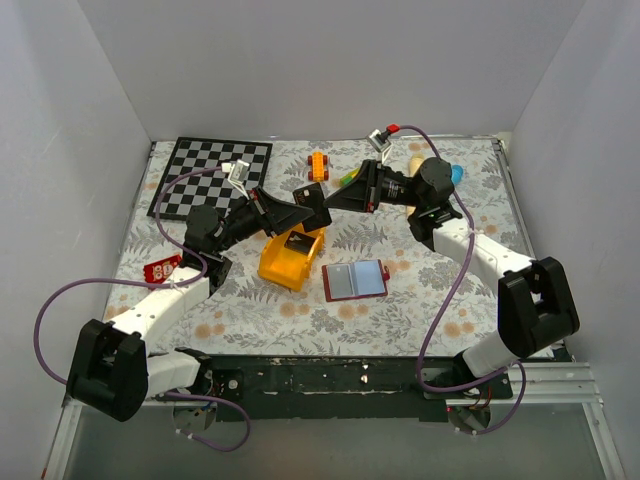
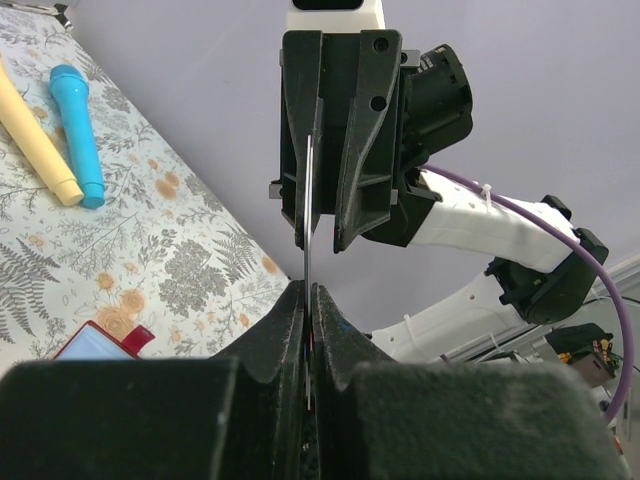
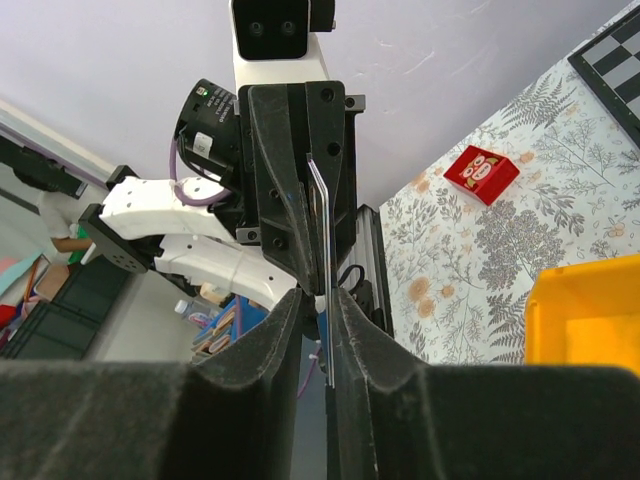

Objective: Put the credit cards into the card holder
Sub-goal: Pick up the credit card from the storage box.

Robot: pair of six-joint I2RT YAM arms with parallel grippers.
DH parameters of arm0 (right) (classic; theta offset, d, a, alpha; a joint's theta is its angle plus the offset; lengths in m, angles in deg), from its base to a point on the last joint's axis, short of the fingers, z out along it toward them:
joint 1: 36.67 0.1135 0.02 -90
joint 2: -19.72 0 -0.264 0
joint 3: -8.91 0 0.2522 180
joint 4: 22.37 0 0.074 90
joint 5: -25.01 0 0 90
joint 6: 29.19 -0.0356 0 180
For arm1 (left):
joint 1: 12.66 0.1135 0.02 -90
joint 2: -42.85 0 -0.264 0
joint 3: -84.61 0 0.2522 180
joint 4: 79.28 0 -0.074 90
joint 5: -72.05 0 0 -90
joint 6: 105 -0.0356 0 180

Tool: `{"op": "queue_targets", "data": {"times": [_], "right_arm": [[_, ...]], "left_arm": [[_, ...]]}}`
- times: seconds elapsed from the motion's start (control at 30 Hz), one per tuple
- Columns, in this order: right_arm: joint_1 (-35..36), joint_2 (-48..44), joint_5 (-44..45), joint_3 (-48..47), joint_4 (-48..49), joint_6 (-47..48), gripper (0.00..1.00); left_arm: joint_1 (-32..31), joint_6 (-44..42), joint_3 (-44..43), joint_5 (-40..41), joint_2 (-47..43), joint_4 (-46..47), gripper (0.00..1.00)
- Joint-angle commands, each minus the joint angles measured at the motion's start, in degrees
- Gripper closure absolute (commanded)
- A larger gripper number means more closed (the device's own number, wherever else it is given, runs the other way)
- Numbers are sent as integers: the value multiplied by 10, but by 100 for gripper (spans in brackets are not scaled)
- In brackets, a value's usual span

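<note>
Your left fingers (image 2: 309, 298) are clamped tight on one credit card (image 2: 307, 250), held edge-on in the air above the yellow bin (image 1: 290, 258). Your right fingers (image 3: 321, 302) meet them tip to tip and stand slightly parted, the card's far edge in the gap (it may be brushing one pad; the view is too tight to say). The card holder (image 1: 355, 280) lies open on the worktop (image 1: 400, 322), just beside the bin.
</note>
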Motion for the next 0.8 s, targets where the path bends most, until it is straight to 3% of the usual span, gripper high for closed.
{"op": "queue_targets", "data": {"times": [0.0, 0.13, 0.5, 0.77], "right_arm": [[-4, -25, -10, 4, 29, 1, 76], [-6, -25, -11, 6, 31, -1, 82], [-9, -28, -13, 10, 38, -4, 84], [-9, -24, -14, 10, 55, -16, 98]], "left_arm": [[1, -2, -9, 4, -6, 3, 100], [0, -2, -7, 6, -8, 1, 100], [1, -4, -8, 5, -8, 1, 100], [0, -4, -7, 7, -8, 0, 100]]}}
